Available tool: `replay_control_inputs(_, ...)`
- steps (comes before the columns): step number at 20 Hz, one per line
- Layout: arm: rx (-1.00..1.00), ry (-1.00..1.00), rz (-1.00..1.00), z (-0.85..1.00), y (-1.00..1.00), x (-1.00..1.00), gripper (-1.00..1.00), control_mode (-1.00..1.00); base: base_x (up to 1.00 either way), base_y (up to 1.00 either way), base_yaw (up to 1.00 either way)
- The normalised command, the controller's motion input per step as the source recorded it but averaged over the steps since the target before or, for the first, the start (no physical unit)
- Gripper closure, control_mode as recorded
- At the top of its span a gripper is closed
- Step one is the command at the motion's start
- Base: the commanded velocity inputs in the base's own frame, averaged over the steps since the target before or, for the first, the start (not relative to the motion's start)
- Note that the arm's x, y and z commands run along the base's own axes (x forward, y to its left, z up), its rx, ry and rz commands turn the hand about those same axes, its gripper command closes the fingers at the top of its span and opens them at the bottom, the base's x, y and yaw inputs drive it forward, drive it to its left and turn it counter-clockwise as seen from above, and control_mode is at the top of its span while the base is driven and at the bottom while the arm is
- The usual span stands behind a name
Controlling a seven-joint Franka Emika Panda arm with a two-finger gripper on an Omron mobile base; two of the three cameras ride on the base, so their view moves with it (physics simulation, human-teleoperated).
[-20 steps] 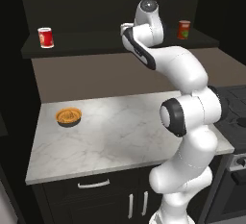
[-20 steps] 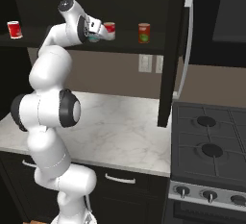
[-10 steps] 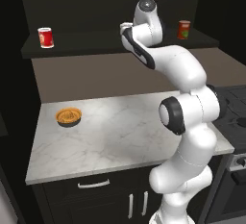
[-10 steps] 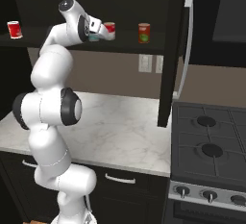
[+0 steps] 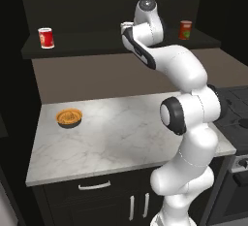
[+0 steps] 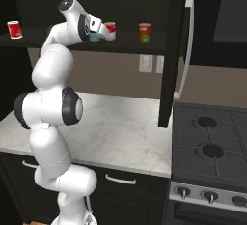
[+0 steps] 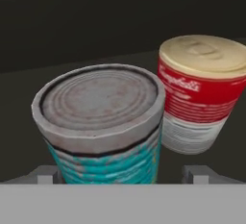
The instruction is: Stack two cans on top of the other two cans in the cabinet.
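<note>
Tool (image 7: 122,172) straddles the teal can (image 7: 101,127) on the cabinet (image 5: 111,50) shelf, fingers wide at either side; whether they touch it I cannot tell. The red-and-white can (image 7: 199,98) stands at two o'clock, just beside. Judged step: grasping. Next: close, lift, shift over it, lower squarely.

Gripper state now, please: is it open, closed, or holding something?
Gripper: open, one fingertip on each side of the teal can; no contact can be seen.

The teal can (image 7: 103,127) sat between the tool's fingers (image 7: 44,174), blocking the way ahead. The red-and-white can (image 7: 199,93) stood just beside it; dark shelf (image 7: 19,122) lay open to the other side.
</note>
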Motion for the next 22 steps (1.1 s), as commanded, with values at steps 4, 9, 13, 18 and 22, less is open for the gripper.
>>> replay_control_inputs(4,0.00,0.00,0.00,-0.04,0.00,0.00,1.00,-1.00,0.00,0.00,0.00)
replay_control_inputs(9,0.00,0.00,0.00,-0.05,0.00,0.00,1.00,-1.00,0.00,0.00,0.00)
replay_control_inputs(13,0.00,-0.01,0.00,-0.02,0.00,-0.06,1.00,-1.00,0.00,0.00,0.00)
replay_control_inputs(18,0.00,-0.05,0.00,0.00,0.01,-0.25,1.00,-1.00,0.00,0.00,0.00)
replay_control_inputs(22,0.00,-0.08,0.00,0.00,0.04,-0.32,1.00,-1.00,0.00,0.00,0.00)
